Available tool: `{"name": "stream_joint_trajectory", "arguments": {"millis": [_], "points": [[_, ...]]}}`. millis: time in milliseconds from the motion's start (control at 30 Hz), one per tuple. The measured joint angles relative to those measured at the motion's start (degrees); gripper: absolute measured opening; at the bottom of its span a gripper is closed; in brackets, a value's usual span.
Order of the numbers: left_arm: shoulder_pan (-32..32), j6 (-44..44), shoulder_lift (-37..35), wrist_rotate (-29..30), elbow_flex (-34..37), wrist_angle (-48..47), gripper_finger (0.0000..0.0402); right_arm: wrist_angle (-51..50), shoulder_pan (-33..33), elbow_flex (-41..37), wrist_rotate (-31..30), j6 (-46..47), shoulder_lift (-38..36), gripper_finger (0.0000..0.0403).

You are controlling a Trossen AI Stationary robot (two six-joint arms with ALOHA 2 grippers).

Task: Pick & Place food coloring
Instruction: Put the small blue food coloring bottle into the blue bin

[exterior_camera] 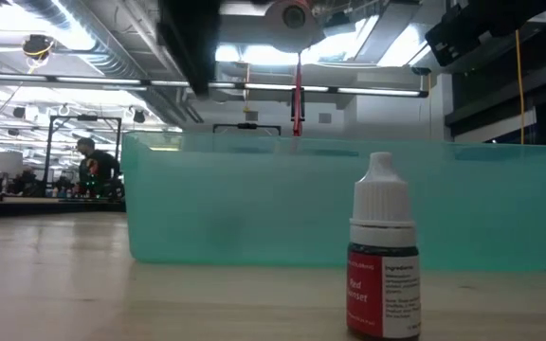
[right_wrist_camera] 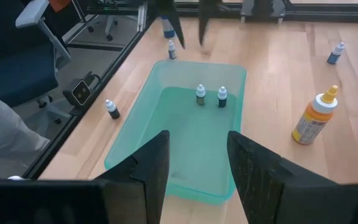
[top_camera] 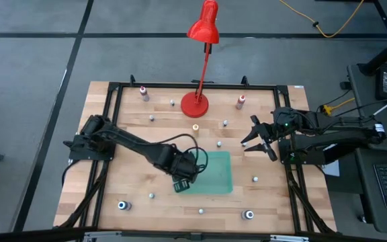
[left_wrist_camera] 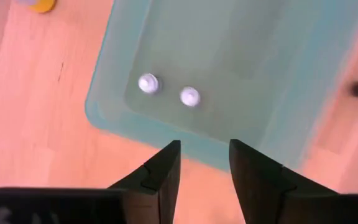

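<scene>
1. Left gripper hovers at the tray's 9 o'clock edge, near its front corner in the high view. The left wrist view shows its fingers apart with only air between them; nothing held.
2. Two white-capped bottles stand upright side by side inside the tray, toward its back-left corner. Judged: a drop has just been completed here; the step in hand is clearing away and fetching the next bottle.
3. Right gripper waits off the tray's 2 o'clock corner, jaws parted and empty in its wrist view.
4. Remaining food coloring is scattered over the table: one bottle off the tray's 8 o'clock, another at 6 o'clock, an orange-topped one toward 12 o'clock, others along the rim.
5. To do it well: lift straight up before traversing, so the fingers do not clip the tray wall or tip the two placed bottles.
6. Suggest the 8 o'clock bottle next, being nearest; approach from above, jaws straddling the cap, close low on the body.
7. Keep clear of the red lamp.
</scene>
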State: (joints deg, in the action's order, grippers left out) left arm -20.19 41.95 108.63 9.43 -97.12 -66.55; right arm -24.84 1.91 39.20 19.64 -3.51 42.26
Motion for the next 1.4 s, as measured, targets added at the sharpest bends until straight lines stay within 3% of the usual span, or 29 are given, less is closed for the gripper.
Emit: {"name": "stream_joint_trajectory", "arguments": {"millis": [300, 433, 633, 833, 1100, 1400], "points": [[-11.51, 18.69, -7.65, 1.55, -1.07, -13.09, 0.0132, -0.36, 0.0, 0.0, -0.01, -1.7, -0.02, 0.0163], [-16.31, 27.2, -10.04, 1.59, -1.09, -13.43, 0.0132, -0.37, 0.0, 0.0, 0.0, -1.62, -0.02, 0.0163], [-21.85, 32.94, -9.55, 3.0, -0.95, -13.37, 0.0136, -0.37, 0.0, 0.0, -0.02, -1.7, 0.0, 0.0163], [-24.03, 40.92, -9.26, 4.67, 2.89, -12.38, 0.0175, -0.33, 0.0, 0.0, -0.02, -1.7, 0.0, 0.0163], [-24.76, 43.36, -9.3, 4.57, 14.26, -1.28, 0.0242, -0.31, 0.0, 0.0, -0.04, -1.57, 0.02, 0.0163], [-24.2, 43.56, -9.24, 2.46, 27.7, 16.35, 0.0248, -0.31, 0.0, 0.0, -0.04, -0.67, 0.02, 0.0163]]}}
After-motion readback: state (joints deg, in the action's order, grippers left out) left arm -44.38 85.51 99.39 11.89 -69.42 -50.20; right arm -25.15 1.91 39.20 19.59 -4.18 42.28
